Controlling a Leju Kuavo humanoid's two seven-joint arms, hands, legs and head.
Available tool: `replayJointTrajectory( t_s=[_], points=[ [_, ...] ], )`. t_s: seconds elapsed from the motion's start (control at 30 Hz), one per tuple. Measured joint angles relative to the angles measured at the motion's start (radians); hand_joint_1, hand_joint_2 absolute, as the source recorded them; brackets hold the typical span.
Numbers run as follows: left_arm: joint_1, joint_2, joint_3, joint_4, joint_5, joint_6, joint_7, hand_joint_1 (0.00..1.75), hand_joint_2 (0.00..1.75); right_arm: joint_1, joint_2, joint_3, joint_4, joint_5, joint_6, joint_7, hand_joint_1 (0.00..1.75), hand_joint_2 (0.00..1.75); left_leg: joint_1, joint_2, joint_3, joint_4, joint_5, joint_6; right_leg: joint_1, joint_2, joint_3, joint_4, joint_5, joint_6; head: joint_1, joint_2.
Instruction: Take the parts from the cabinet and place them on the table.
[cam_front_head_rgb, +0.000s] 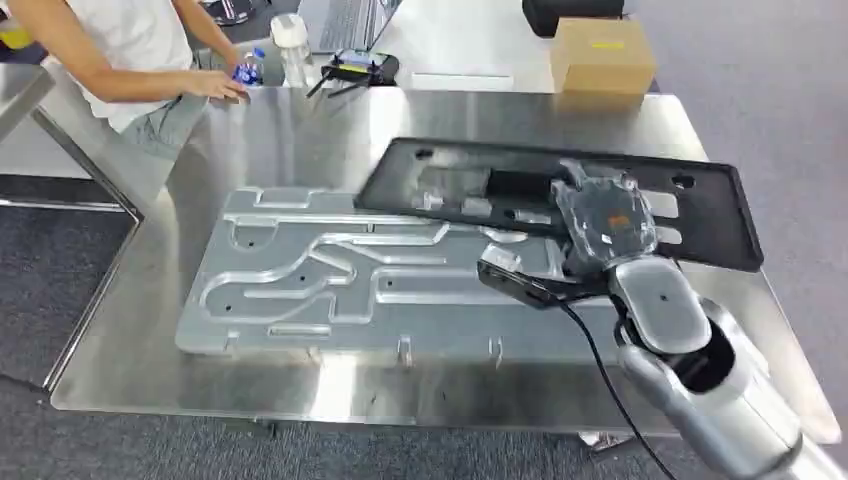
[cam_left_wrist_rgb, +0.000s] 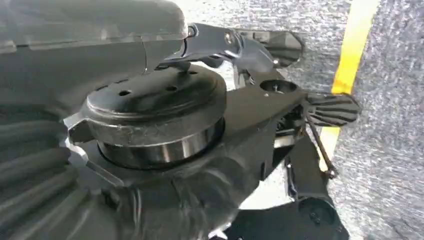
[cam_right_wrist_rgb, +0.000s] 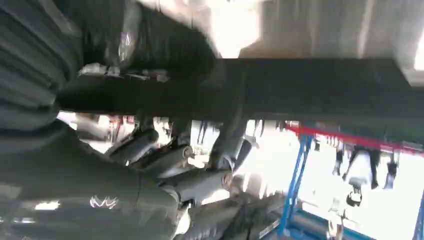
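On the steel table (cam_front_head_rgb: 140, 330), a black flat panel (cam_front_head_rgb: 700, 215) is seen lying at an angle, its near left end overlapping the far edge of a large silver grooved plate (cam_front_head_rgb: 330, 285) that lies flat on the tabletop. The right hand (cam_front_head_rgb: 603, 222), wrapped in a clear cover, is placed at the near edge of the black panel, with the silver right arm (cam_front_head_rgb: 700, 385) reaching in from the lower right. In the right wrist view the dark edge of the panel (cam_right_wrist_rgb: 310, 87) is seen across the view, and the hand is open, not gripping it. Whether the panel's right end rests fully on the table cannot be told.

In the left wrist view the left hand (cam_left_wrist_rgb: 240, 55) is seen over grey carpet (cam_left_wrist_rgb: 390, 125) and a yellow floor line (cam_left_wrist_rgb: 352, 55); how its fingers lie cannot be told.

At the far left corner of the table a person's hand (cam_front_head_rgb: 215, 85) is rested beside a small bottle (cam_front_head_rgb: 250, 68) and a clear jar (cam_front_head_rgb: 292, 45). A cardboard box (cam_front_head_rgb: 600, 55) is seen on the surface beyond.
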Motion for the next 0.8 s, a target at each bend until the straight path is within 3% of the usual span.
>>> replayJointTrajectory(
  t_s=[0.03,0.07,0.1,0.13,0.2,0.23,0.27,0.3,0.33,0.37,0.4,0.47,0.5,0.53,0.57,0.63,0.8],
  points=[
    [0.000,0.004,0.000,0.000,0.001,-0.008,0.001,0.00,1.75,-0.001,0.006,0.000,0.001,0.000,-0.001,-0.001,0.00,0.00,-0.003,0.000,-0.011,0.027,0.004,-0.003,-0.009,0.003,0.014,-0.007,-0.004,-0.005,-0.001,0.000],
    [-0.001,0.005,0.000,0.000,0.001,-0.014,0.002,0.00,1.75,-0.002,0.007,0.001,0.007,0.000,-0.002,-0.001,0.00,0.00,-0.003,0.011,-0.044,0.085,0.020,-0.014,-0.012,0.001,0.026,-0.014,-0.010,-0.009,-0.006,0.000],
    [-0.004,0.005,0.000,0.000,0.001,-0.015,0.008,0.00,1.75,-0.002,0.009,0.002,0.014,0.000,-0.002,-0.002,0.00,0.00,-0.002,0.017,-0.095,0.156,0.016,-0.021,-0.012,0.000,0.038,-0.020,-0.016,-0.013,-0.013,0.000],
    [-0.007,0.006,0.000,0.000,0.000,-0.014,0.014,0.00,0.00,0.001,0.011,0.002,0.021,-0.003,-0.003,-0.002,0.00,0.00,0.000,0.021,-0.140,0.215,-0.009,-0.026,-0.012,0.000,0.051,-0.024,-0.023,-0.013,-0.013,0.000],
    [-0.011,0.007,0.000,0.000,-0.004,-0.010,0.023,0.00,0.00,0.010,0.015,0.003,0.038,-0.006,-0.008,-0.004,0.00,0.00,0.000,0.024,-0.208,0.277,-0.094,-0.027,-0.012,-0.001,0.083,-0.032,-0.042,-0.013,-0.014,0.000],
    [-0.013,0.008,0.000,0.000,-0.006,-0.009,0.026,0.00,0.00,0.011,0.017,0.004,0.043,-0.008,-0.010,-0.005,0.00,0.00,-0.001,0.024,-0.224,0.268,-0.106,-0.026,-0.011,0.000,0.097,-0.032,-0.052,-0.013,-0.013,0.000],
    [-0.013,0.008,0.000,0.000,-0.006,-0.009,0.031,0.00,0.00,0.011,0.020,0.007,0.046,-0.009,-0.010,-0.005,0.00,0.00,-0.001,0.024,-0.228,0.235,-0.087,-0.022,-0.009,0.001,0.112,-0.032,-0.062,-0.013,-0.014,0.000],
    [-0.014,0.008,0.000,0.000,-0.008,-0.010,0.036,0.00,0.00,0.012,0.023,0.010,0.050,-0.010,-0.010,-0.006,0.00,0.00,-0.002,0.024,-0.224,0.176,-0.031,-0.017,-0.007,0.003,0.128,-0.033,-0.072,-0.013,-0.013,0.000],
    [-0.014,0.008,0.000,0.000,-0.008,-0.010,0.040,0.00,0.00,0.010,0.024,0.010,0.052,-0.010,-0.011,-0.007,0.00,0.00,-0.003,0.024,-0.217,0.099,0.065,-0.008,-0.006,0.003,0.143,-0.033,-0.081,-0.013,-0.013,0.000],
    [-0.013,0.009,0.000,0.000,-0.008,-0.009,0.042,0.00,0.00,0.009,0.025,0.010,0.053,-0.011,-0.011,-0.007,0.00,0.00,-0.006,0.024,-0.216,0.047,0.143,0.000,-0.005,0.003,0.147,-0.035,-0.087,-0.012,-0.013,0.000],
    [-0.012,0.010,0.000,0.000,-0.008,-0.009,0.042,0.00,0.00,0.006,0.027,0.011,0.056,-0.013,-0.011,-0.007,0.00,0.00,-0.015,0.022,-0.233,0.007,0.171,0.006,0.001,0.007,0.153,-0.026,-0.093,-0.006,-0.011,0.000],
    [-0.013,0.009,0.000,0.000,-0.007,-0.008,0.041,0.00,0.00,0.003,0.031,0.012,0.060,-0.015,-0.011,-0.007,0.00,0.00,-0.012,0.023,-0.220,0.008,0.180,0.007,0.000,0.010,0.149,-0.031,-0.103,0.004,-0.012,0.000],
    [-0.013,0.008,0.000,0.000,-0.007,-0.008,0.041,0.00,0.00,0.000,0.031,0.012,0.060,-0.015,-0.012,-0.008,0.00,0.00,-0.008,0.022,-0.218,-0.002,0.189,-0.006,0.006,0.009,0.150,-0.023,-0.111,-0.010,-0.013,0.000],
    [-0.014,0.008,0.000,0.000,-0.007,-0.008,0.041,0.00,0.00,-0.002,0.034,0.013,0.060,-0.015,-0.012,-0.008,0.00,0.00,-0.008,0.022,-0.218,0.001,0.188,-0.016,0.007,0.009,0.150,-0.028,-0.104,-0.041,-0.012,0.000],
    [-0.016,0.008,0.000,0.000,-0.008,-0.008,0.042,0.00,0.00,-0.004,0.035,0.013,0.060,-0.015,-0.012,-0.010,0.00,0.00,-0.009,0.020,-0.218,-0.001,0.188,-0.015,0.007,0.008,0.152,-0.030,-0.107,-0.044,-0.013,0.000],
    [-0.017,0.009,0.000,0.000,-0.012,-0.007,0.047,0.00,0.00,-0.006,0.035,0.013,0.060,-0.016,-0.012,-0.010,0.00,0.00,-0.010,0.018,-0.218,0.000,0.185,-0.010,0.008,0.007,0.158,-0.040,-0.105,-0.040,-0.012,0.000],
    [-0.019,0.009,-0.001,0.000,-0.018,-0.004,0.064,0.00,0.00,-0.012,0.041,0.019,0.065,-0.026,-0.011,-0.010,0.00,0.00,-0.011,0.018,-0.216,0.001,0.179,0.002,0.006,0.006,0.167,-0.054,-0.105,-0.011,-0.012,0.000]
  ],
)
